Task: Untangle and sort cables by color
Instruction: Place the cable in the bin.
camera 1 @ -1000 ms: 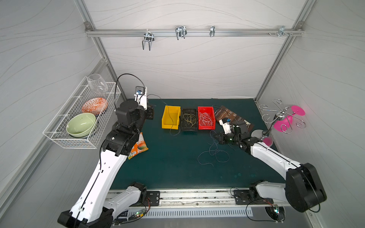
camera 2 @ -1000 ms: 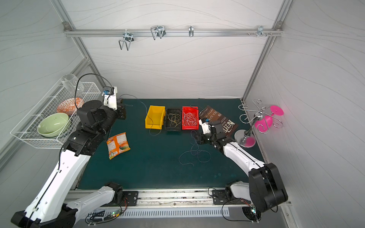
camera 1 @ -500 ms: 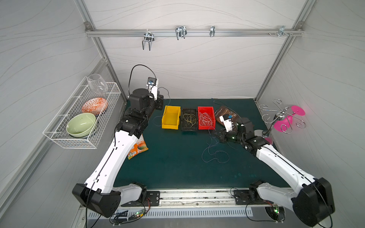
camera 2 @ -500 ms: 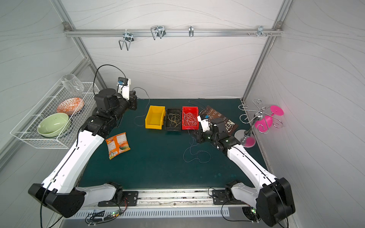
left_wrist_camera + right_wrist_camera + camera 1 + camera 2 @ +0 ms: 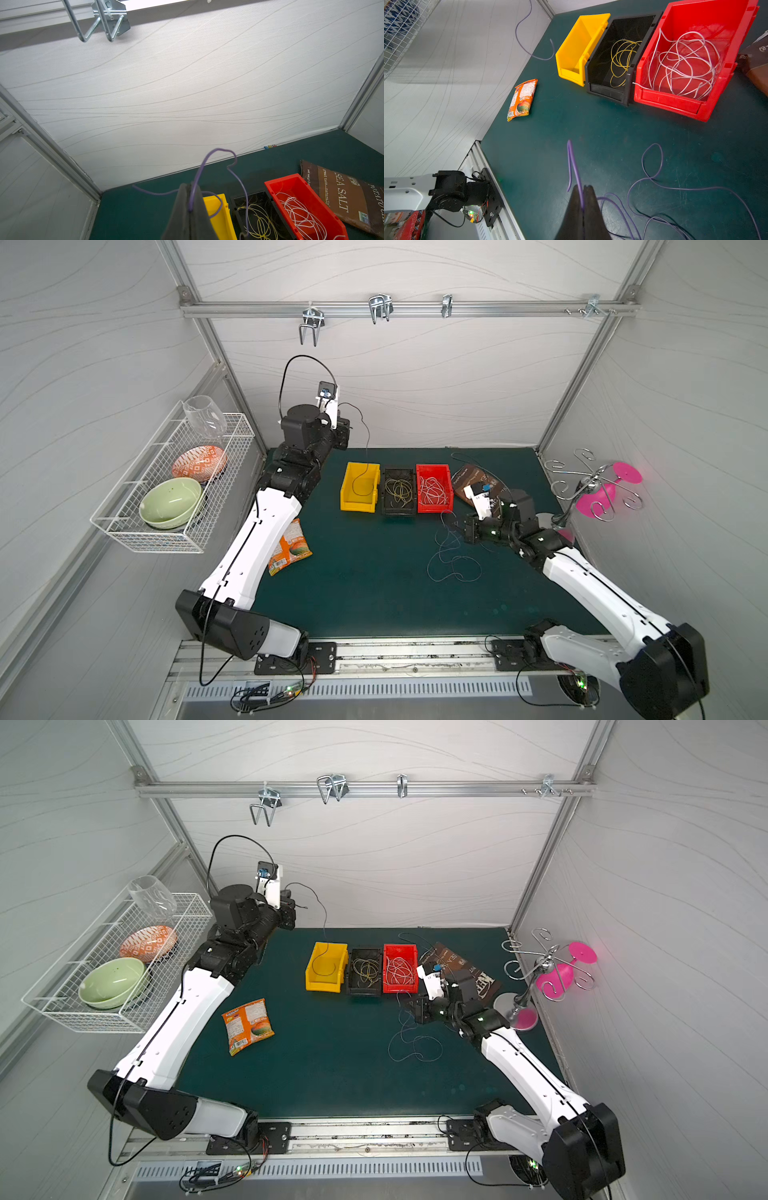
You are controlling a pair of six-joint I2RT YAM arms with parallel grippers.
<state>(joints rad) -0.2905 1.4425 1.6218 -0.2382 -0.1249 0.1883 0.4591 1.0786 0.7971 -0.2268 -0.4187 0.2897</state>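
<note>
Bench (image 5: 374,597) comes first, a dark green surface with both arms reaching over it. Three bins stand in a row at its back. The yellow bin (image 5: 357,507) lies below and just ahead of the left gripper (image 5: 345,434), which is raised high off the surface. The black bin (image 5: 399,511) comes next. The red bin (image 5: 432,510) is farthest from that gripper and nearest the right gripper (image 5: 456,526), which is low over the bench.

Yellow cables (image 5: 398,491) are coiled in the black bin and white cables (image 5: 434,491) in the red one. Loose cables (image 5: 453,562), purple-dark, sprawl in open loops on the bench just under and behind the right gripper. Its jaws are pressed together on one of those strands, and a short end pokes out past the tips.

The left gripper is likewise pinching a dark strand (image 5: 367,456). That strand arcs out from the closed tips and hangs nearly straight down, its lower end curling inside the yellow bin.

The coming move seems to turn on that hanging line. The strand's long axis is close to vertical, the bin sits under its free end, and the left arm is the nearer one. If the strand were let go from this height, its top part might drape over the bin's rim rather than fall inside.
</note>
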